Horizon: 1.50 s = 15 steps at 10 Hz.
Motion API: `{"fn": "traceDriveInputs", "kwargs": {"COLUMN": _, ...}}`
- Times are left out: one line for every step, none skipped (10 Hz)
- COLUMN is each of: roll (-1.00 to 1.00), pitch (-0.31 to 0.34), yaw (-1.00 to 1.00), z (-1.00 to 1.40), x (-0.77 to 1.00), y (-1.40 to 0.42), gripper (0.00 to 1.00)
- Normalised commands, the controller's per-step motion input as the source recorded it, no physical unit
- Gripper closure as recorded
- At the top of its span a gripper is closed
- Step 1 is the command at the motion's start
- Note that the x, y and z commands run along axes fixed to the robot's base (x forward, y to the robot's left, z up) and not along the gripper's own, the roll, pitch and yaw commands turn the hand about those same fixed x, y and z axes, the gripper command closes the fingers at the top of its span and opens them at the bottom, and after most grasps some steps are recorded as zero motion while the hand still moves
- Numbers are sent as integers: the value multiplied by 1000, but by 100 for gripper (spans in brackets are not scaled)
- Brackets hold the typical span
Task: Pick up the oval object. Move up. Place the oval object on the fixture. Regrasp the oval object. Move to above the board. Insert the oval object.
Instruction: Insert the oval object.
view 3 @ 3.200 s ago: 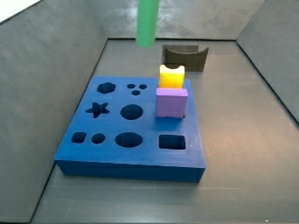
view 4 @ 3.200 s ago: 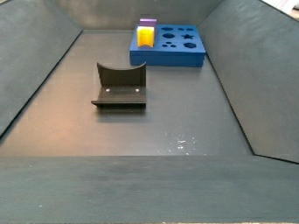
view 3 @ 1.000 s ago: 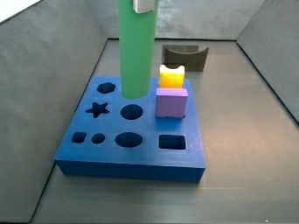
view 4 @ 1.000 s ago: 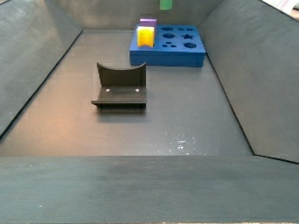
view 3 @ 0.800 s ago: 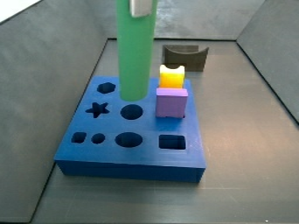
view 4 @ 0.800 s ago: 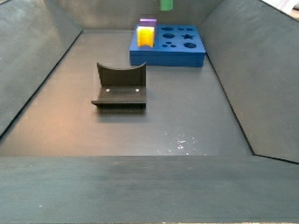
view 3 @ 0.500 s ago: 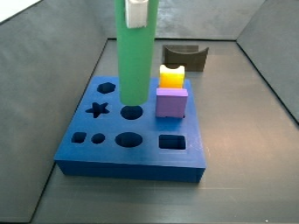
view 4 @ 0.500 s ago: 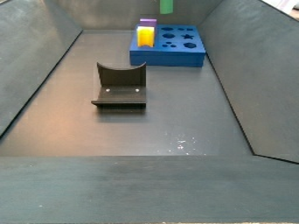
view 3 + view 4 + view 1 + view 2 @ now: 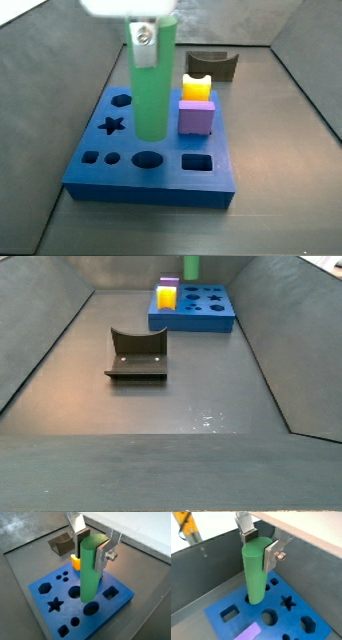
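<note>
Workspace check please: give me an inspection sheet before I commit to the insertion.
Surface: dark grey floor, bare apart from the items below.
Oval object: green oval object upright, lower end above the board, not yet in a hole.
Board: blue board lies flat; star, round, hexagon and square holes visible.
Fixture: fixture empty, standing apart from the board.
Clutter: purple block and yellow block stand on the board.
End effector: gripper above the board, shut on the oval object's top.
Cables: nothing seen.
Surroundings: grey walls enclose the floor.
</note>
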Motion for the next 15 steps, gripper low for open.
{"fn": "traceDriveInputs", "kwargs": {"roll": 6, "pitch": 0, "yaw": -197, "z": -737, "x": -251, "y": -354, "gripper": 100}}
{"fn": "traceDriveInputs", "kwargs": {"roll": 0, "pitch": -40, "yaw": -123, "z": -614, "x": -151, "y": -140, "gripper": 100}}
{"fn": "traceDriveInputs", "kwargs": {"roll": -93, "pitch": -36, "yaw": 0, "z": -451, "x": 0, "y": 114, "gripper": 100}}
{"fn": "traceDriveInputs", "kwargs": {"roll": -126, "pitch": 0, "yaw": 26, "z": -363, "x": 83, "y": 323, "gripper": 100}}
{"fn": "traceDriveInputs", "kwargs": {"roll": -101, "pitch": 0, "yaw": 0, "z": -329, "x": 63, "y": 171, "gripper": 100}}
{"fn": "traceDriveInputs", "kwargs": {"roll": -66, "pitch": -20, "yaw": -77, "z": -246, "x": 94, "y": 0, "gripper": 100}}
{"fn": "traceDriveInputs", "kwargs": {"roll": -27, "pitch": -43, "yaw": -69, "z": -300, "x": 157, "y": -91, "gripper": 100}}
{"fn": "traceDriveInputs", "kwargs": {"roll": -19, "pitch": -54, "yaw": -117, "z": -260, "x": 249, "y": -126, "gripper": 100}}
{"fn": "traceDriveInputs", "kwargs": {"roll": -17, "pitch": -61, "yaw": -123, "z": -214, "x": 266, "y": -117, "gripper": 100}}
{"fn": "traceDriveInputs", "kwargs": {"roll": -17, "pitch": 0, "yaw": -29, "z": -234, "x": 154, "y": 0, "gripper": 100}}
{"fn": "traceDriveInputs", "kwargs": {"roll": -24, "pitch": -1, "yaw": 0, "z": -271, "x": 143, "y": 0, "gripper": 100}}
{"fn": "traceDriveInputs", "kwargs": {"roll": 0, "pitch": 0, "yaw": -103, "z": -586, "x": 0, "y": -71, "gripper": 100}}
{"fn": "traceDriveInputs", "kwargs": {"roll": 0, "pitch": 0, "yaw": -174, "z": -837, "x": -77, "y": -140, "gripper": 100}}
{"fn": "traceDriveInputs", "kwargs": {"roll": 0, "pitch": 0, "yaw": -186, "z": -1000, "x": -89, "y": -97, "gripper": 100}}
{"fn": "traceDriveInputs", "kwargs": {"roll": 0, "pitch": 0, "yaw": -186, "z": -817, "x": 0, "y": -14, "gripper": 100}}
